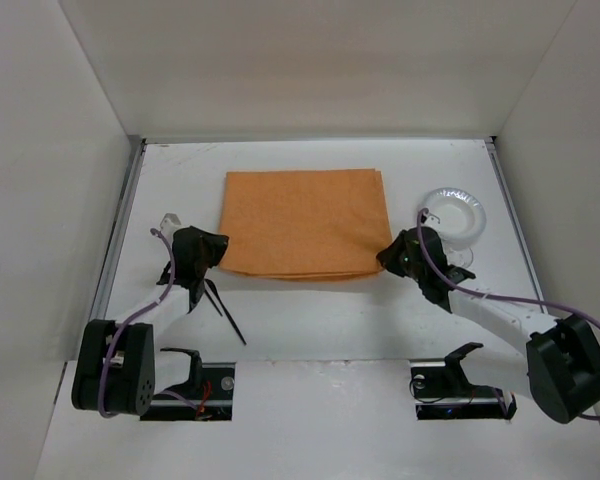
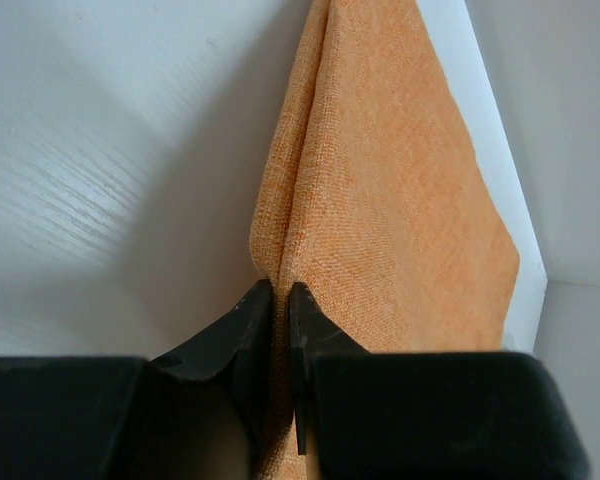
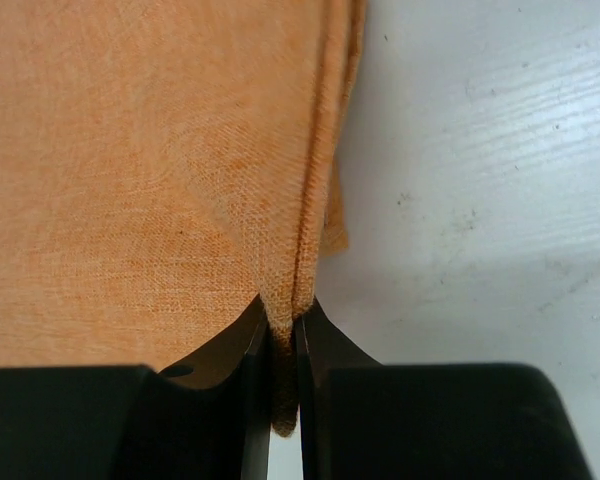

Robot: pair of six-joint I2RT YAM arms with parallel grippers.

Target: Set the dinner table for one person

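Left gripper (image 2: 280,295) is slightly open on the mat's (image 1: 305,222) near-left corner, and the right gripper (image 3: 280,310) is pinched shut on its near-right one. The mat sits mid table (image 1: 320,320), with a dish between it and the right rail. The dish (image 1: 477,212) beside it is partly hidden behind the right arm. There's a black stick (image 1: 225,315) by the left arm, but I can't make out what it is.

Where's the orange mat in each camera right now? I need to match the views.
Top external: orange mat centred on the white tabletop.
Left wrist: centre-right, corner between left gripper's slightly open jaws.
Right wrist: left side, corner pinched by right gripper.
Shared landmark: bare tabletop beside the mat.
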